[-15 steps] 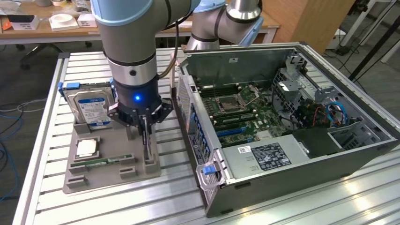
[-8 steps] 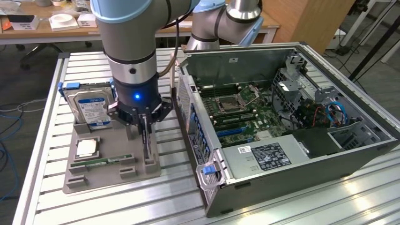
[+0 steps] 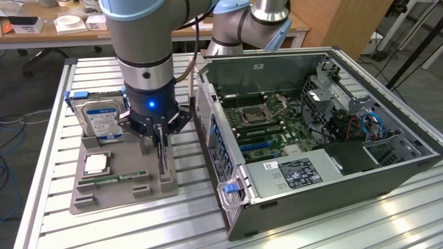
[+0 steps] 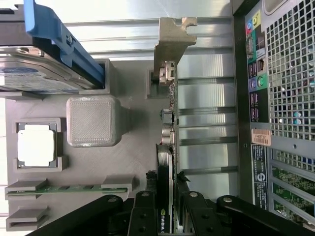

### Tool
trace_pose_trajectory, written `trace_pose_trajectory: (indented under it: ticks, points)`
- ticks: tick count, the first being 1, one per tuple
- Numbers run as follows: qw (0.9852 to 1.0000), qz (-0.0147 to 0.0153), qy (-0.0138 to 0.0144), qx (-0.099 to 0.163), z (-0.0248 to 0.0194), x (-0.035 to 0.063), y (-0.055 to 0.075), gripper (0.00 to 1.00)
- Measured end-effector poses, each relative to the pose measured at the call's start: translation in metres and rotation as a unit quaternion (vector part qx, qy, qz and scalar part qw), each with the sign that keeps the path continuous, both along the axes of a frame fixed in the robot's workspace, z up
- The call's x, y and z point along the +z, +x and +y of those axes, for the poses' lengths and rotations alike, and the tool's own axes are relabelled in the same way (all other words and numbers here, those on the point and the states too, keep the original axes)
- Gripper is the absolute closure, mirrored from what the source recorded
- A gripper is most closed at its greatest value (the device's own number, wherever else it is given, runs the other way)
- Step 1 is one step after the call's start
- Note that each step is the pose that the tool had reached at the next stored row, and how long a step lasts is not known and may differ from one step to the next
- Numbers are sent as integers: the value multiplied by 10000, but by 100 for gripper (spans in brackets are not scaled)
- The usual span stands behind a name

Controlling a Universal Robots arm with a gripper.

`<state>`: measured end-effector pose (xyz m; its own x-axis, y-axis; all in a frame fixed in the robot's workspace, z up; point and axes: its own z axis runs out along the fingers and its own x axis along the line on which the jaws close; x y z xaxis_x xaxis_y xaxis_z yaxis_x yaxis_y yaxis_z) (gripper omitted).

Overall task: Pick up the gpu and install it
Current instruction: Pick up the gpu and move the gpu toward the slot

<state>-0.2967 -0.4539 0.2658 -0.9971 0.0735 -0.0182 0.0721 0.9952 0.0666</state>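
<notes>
Claw [image 3: 161,136] clamped on the gpu [image 3: 162,158], upright in the gray holder [image 3: 124,161], not yet lifted or installed in the computer case [image 3: 346,189].

From my station I see a slatted aluminium table [image 3: 124,228], its grooved silver strips catching bright glare toward the exterior view's lower right. Behind it runs a light wooden desk [image 3: 41,35] carrying white boxes [image 3: 69,23], with a tall wooden panel [image 3: 346,21] to the exterior view's right and black stand legs [image 3: 418,46] beyond that. The floor [image 3: 28,88] is dark grey, and I make out loose blue and white cables [image 3: 8,136] trailing over it at the exterior view's left.
</notes>
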Motion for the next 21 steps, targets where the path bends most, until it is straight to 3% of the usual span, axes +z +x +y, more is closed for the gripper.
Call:
trace_pose_trajectory:
  ticks: [21]
  points:
    - [10000,0,5,0,0,138,0,74]
